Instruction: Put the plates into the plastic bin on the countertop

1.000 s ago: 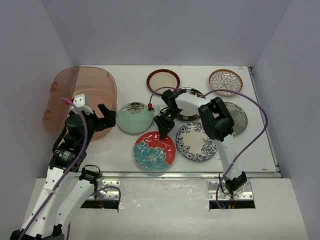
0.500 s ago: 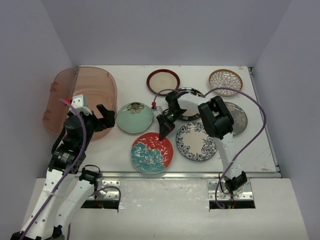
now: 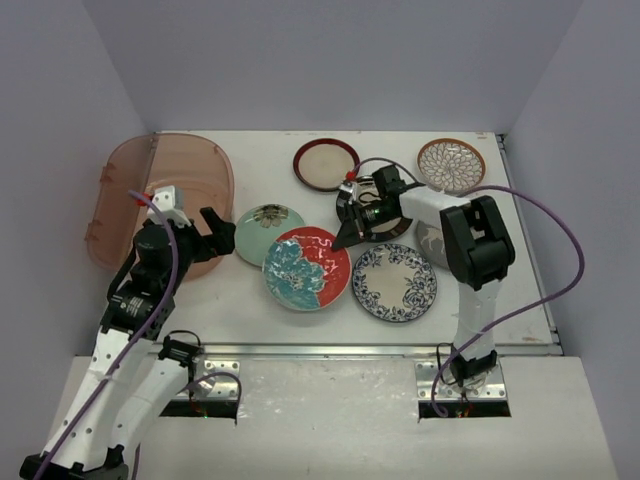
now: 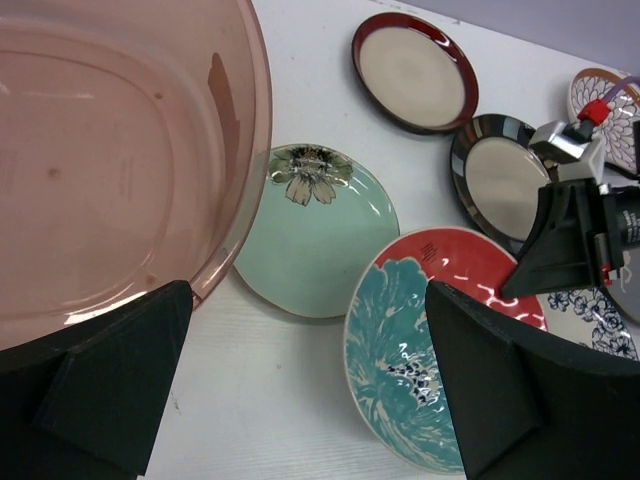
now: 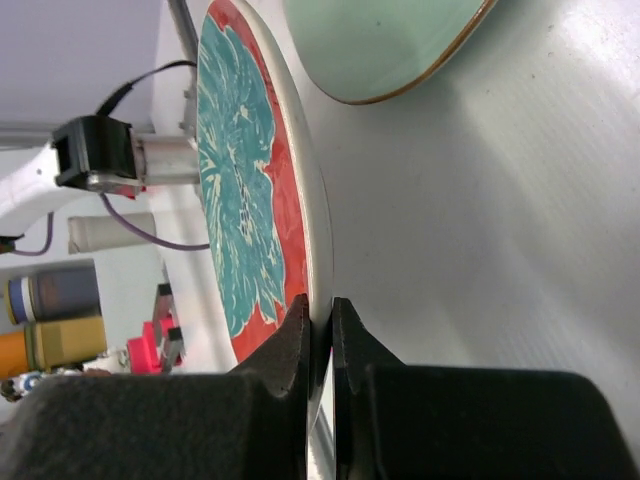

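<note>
My right gripper [image 3: 343, 238] is shut on the rim of the red-and-teal floral plate [image 3: 307, 268] and holds it tilted, its edge overlapping the mint green plate [image 3: 262, 228]. The right wrist view shows both fingers pinching that rim [image 5: 320, 315], the plate [image 5: 245, 180] edge-on. My left gripper [image 3: 215, 235] is open and empty beside the pinkish plastic bin [image 3: 160, 200], which holds no plates. In the left wrist view the bin [image 4: 120, 170] is at left, the mint plate [image 4: 320, 235] and the held plate [image 4: 430, 340] lie between my open fingers.
On the white countertop [image 3: 240, 300] lie the brown-rimmed cream plate [image 3: 326, 163], the brown-white petal plate [image 3: 451, 164] and the blue-white floral plate [image 3: 394, 282]. The black-rimmed plate [image 3: 380, 186] and the grey plate [image 3: 432, 238] are partly hidden under my right arm. A metal rail [image 3: 380, 349] runs along the near edge.
My right gripper took the red-and-teal plate by its rim, turned, and carried it back so that it overlaps the mint plate. The left arm barely moved.
</note>
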Controlling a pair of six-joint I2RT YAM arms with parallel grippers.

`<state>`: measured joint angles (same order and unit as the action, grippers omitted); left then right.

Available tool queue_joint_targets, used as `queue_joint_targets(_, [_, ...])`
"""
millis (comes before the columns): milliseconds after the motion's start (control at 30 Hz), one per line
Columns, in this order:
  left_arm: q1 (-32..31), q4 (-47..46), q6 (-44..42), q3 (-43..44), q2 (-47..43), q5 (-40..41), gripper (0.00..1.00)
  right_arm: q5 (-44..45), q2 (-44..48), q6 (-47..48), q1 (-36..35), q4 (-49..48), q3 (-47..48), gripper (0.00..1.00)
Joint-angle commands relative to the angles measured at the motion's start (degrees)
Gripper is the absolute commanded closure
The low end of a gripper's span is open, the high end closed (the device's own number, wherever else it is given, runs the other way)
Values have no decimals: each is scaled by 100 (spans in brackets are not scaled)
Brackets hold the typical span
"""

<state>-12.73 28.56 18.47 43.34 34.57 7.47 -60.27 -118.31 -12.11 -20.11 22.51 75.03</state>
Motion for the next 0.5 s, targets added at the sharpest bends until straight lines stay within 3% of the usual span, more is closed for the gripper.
queue_joint_targets(0, [-36,-178,136,306,308,-785,0,-1310,994,-1367,211,-1164,-254,100])
queue_joint_targets(267, [-92,-773,570,238,1349,-2951,0,-1154,2000,-2740,708,-2492,-861,100])
queue_joint_targets(400, [-376,-1143,758,270,1629,-3145,1,-1262,2301,-3070,702,-2878,-991,100])
queue_joint_targets(467, [-437,-1293,851,296,1842,-3239,7,-1306,2484,-3271,709,-3180,-1084,100])
